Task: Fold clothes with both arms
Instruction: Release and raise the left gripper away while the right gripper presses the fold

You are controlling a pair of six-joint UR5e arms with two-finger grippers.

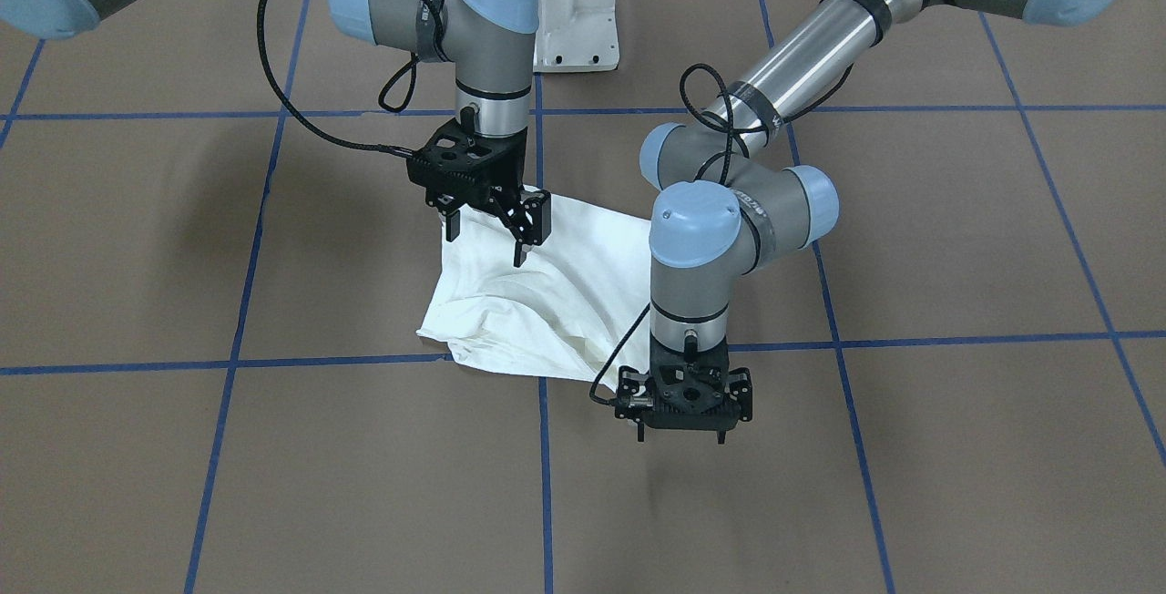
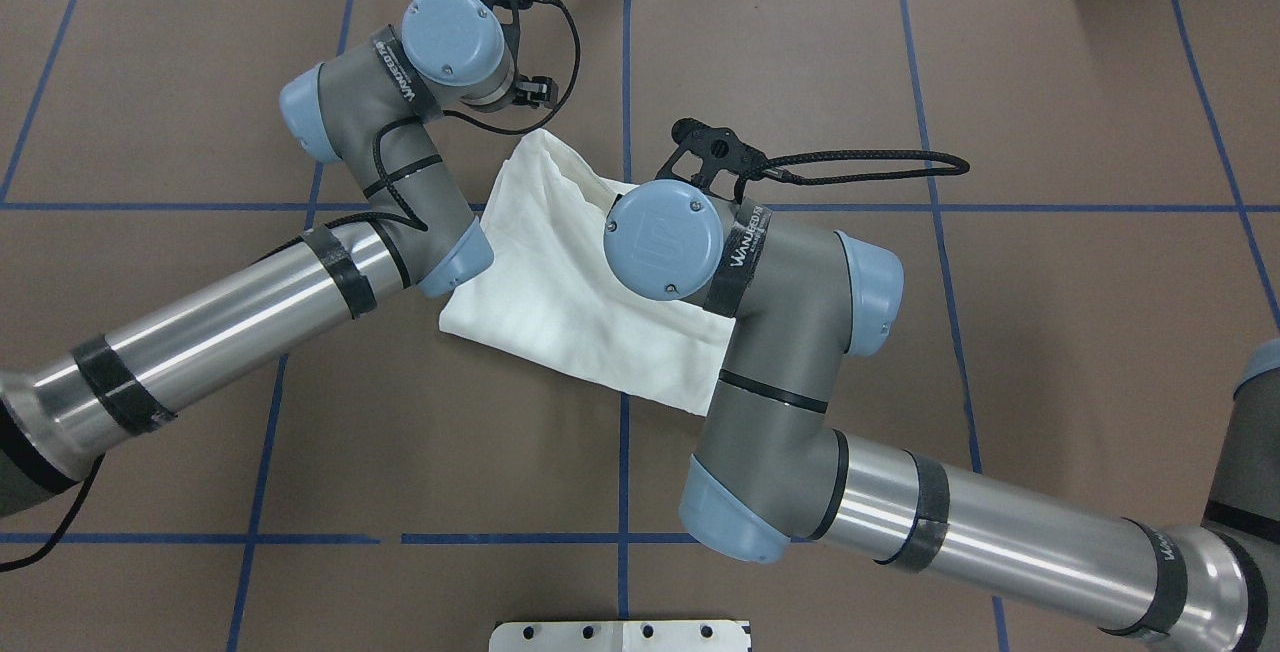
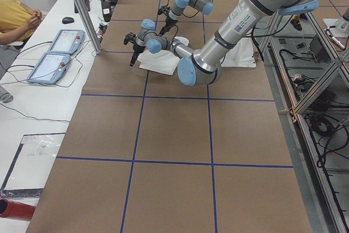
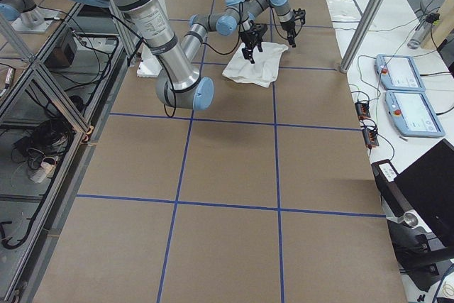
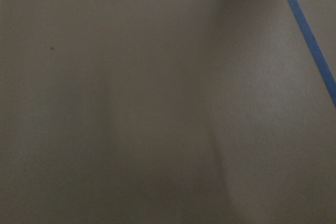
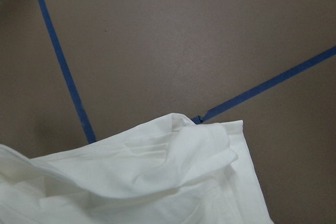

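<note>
In the front-facing view the black two-finger left gripper (image 1: 681,432) is closest to the lens. It points down at a slant from its grey-and-silver left arm (image 1: 692,275) with light-blue joint caps, over bare table just beyond the near edge of the cloth. Its fingers stand wide apart with nothing between them, and its wrist camera shows only plain brown surface and one blue line. The task's thing, a crumpled white cotton shirt (image 1: 537,302), lies loosely bunched near the middle of the brown paper-covered table (image 1: 911,485). It sits across a crossing of the blue tape grid lines (image 1: 547,485), with soft folds running over it and one corner raised. No printed text or collar can be made out from these views. The black two-finger right gripper (image 1: 487,243) hangs from the grey-and-silver right arm (image 1: 492,47) above the shirt's far edge, tilted slightly. Its fingers are spread wide and empty, the tips well above the fabric. Its wrist camera looks down on a folded corner of the shirt (image 6: 157,182) lying over a tape crossing. At the robot's side of the table stands a white metal pedestal (image 1: 574,11), well apart from the shirt.
</note>
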